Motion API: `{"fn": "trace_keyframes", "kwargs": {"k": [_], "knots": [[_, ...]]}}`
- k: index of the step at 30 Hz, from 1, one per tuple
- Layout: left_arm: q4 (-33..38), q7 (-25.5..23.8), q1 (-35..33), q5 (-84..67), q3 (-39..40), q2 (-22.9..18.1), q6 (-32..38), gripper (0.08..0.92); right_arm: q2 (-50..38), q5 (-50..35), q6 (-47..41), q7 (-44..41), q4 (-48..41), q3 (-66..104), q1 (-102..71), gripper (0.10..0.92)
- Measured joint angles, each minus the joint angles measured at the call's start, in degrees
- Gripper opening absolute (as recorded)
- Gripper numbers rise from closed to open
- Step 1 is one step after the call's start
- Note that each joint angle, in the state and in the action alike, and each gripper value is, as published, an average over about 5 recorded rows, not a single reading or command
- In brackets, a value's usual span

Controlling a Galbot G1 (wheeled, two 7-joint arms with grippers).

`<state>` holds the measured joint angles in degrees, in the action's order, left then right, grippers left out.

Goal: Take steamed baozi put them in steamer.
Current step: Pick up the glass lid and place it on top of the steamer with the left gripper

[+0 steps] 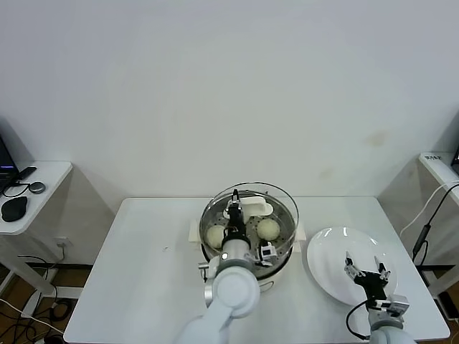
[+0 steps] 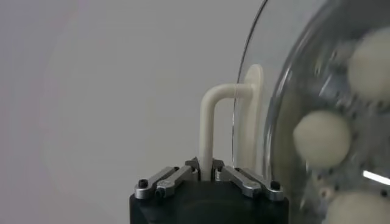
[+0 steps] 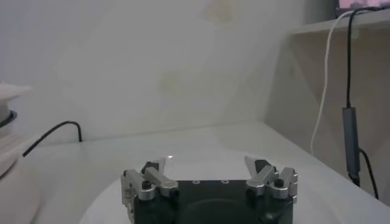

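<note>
Baozi (image 1: 268, 228) lie in the steamer (image 1: 287, 240) under a tilted glass lid (image 1: 276, 197).
Left gripper (image 2: 205, 172) pinches the lid's white handle (image 2: 210, 125); right gripper (image 1: 365, 270) hovers wide open above the plate (image 1: 326, 251).

— What sits beside the cooker?
— A white plate (image 1: 337, 265) on the white table (image 1: 143, 287), just right of it.
— And over it?
— A glass lid (image 1: 276, 204), tilted, with a white handle (image 2: 213, 122).
</note>
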<state>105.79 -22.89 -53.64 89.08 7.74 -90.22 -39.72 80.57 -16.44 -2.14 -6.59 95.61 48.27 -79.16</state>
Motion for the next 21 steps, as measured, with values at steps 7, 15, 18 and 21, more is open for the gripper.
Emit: {"fn": "trace_keyframes", "kwargs": {"k": [7, 15, 18, 21], "knots": [[-2.1, 1.3, 0.0, 1.6, 1.4, -0.7, 0.0, 0.172, 0.1, 0.1, 0.1, 0.0, -0.1, 0.2, 0.1, 0.823], [-4.3, 2.3, 0.1, 4.1, 1.7, -1.1, 0.0, 0.172, 0.3, 0.2, 0.3, 0.0, -0.4, 0.1, 0.1, 0.823], [-4.6, 2.3, -0.2, 5.1, 1.5, -1.1, 0.0, 0.172, 0.4, 0.3, 0.3, 0.0, -0.5, 0.0, 0.1, 0.823], [-5.0, 2.3, -0.3, 5.9, 1.5, -1.1, 0.0, 0.172, 0.5, 0.3, 0.2, 0.0, -0.5, 0.1, 0.2, 0.823]]}}
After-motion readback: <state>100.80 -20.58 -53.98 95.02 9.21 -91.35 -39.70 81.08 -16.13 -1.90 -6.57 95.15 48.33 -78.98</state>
